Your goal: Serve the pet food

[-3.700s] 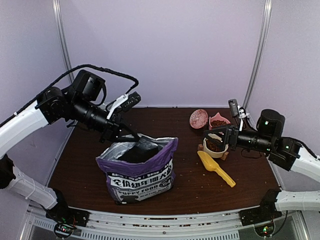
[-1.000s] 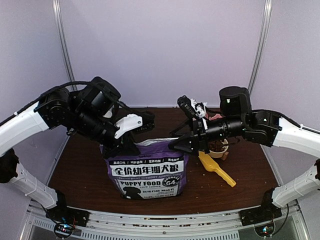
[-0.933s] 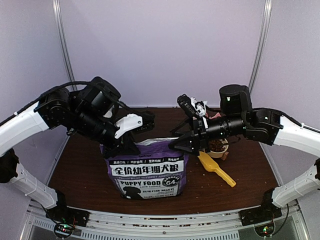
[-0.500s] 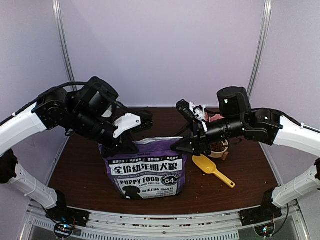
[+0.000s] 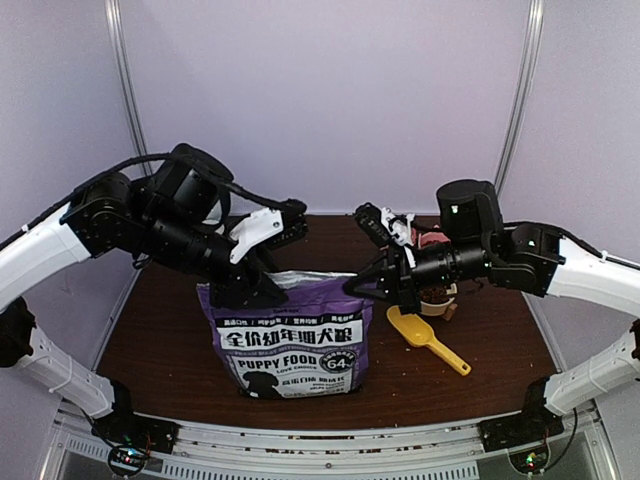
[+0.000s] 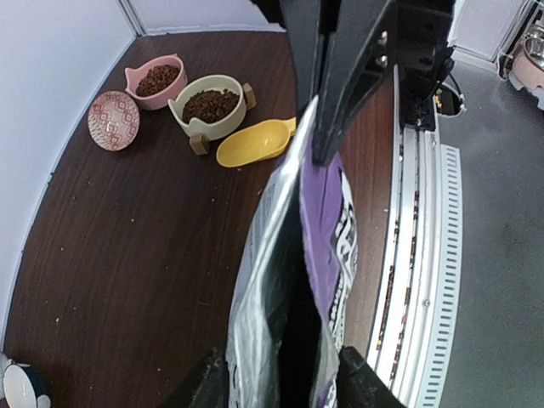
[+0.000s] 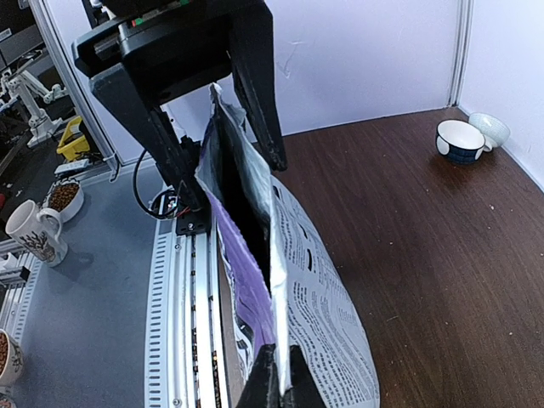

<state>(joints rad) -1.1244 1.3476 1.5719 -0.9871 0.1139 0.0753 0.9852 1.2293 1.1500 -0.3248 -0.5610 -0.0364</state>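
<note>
Top external: right claw (image 5: 351, 288) pinches "PUPPY FOOD" bag (image 5: 290, 345).

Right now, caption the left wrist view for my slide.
Left gripper open astride the purple bag, right gripper pinching its edge; pet food in two bowls by a yellow scoop.

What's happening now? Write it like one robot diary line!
left gripper: open astride bag | right gripper: shut on bag edge | scoop: on table | pet food: in two bowls
</note>
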